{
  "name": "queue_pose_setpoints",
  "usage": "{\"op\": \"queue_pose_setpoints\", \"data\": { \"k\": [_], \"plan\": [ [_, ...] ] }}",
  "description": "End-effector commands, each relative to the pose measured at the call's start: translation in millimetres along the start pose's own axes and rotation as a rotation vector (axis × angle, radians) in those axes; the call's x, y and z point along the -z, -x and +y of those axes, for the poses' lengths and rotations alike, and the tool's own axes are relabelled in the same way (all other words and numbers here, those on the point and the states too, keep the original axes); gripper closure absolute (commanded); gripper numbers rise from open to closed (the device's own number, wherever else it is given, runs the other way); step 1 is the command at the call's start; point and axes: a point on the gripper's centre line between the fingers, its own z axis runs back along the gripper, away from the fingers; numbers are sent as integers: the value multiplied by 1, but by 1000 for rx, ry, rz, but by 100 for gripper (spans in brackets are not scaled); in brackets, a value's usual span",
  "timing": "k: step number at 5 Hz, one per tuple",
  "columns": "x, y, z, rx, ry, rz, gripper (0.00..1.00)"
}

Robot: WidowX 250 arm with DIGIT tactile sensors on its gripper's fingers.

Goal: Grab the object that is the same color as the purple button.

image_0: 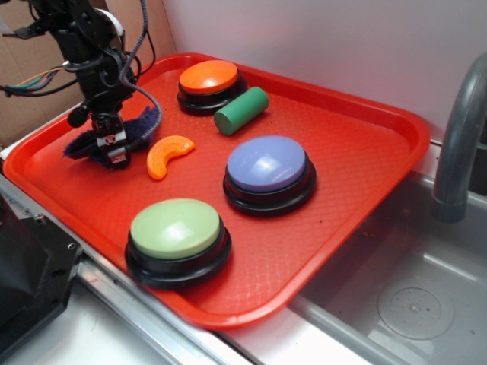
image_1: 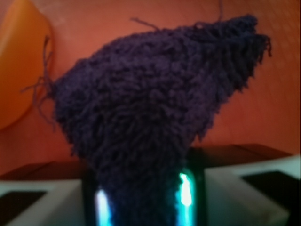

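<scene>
A fuzzy dark purple rag lies at the left of the red tray, and it fills most of the wrist view. My gripper stands over it, shut on the rag; the cloth is pinched between the two pads. The purple button, lavender-topped on a black base, sits in the middle of the tray, well to the right of the gripper.
An orange crescent slice lies just right of the gripper, seen also at the wrist view's left edge. A green cylinder, an orange-topped button and a green-topped button share the tray. A sink and faucet are at right.
</scene>
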Motion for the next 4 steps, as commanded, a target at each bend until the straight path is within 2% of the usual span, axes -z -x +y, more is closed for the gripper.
{"op": "queue_pose_setpoints", "data": {
  "k": [1,2,3,4],
  "plan": [
    [-44,41,5,-287,-45,68,100],
    [-90,60,-17,-399,-42,49,100],
    [-132,64,-29,-549,43,29,100],
    [-156,56,-37,-578,56,-5,100]
  ]
}}
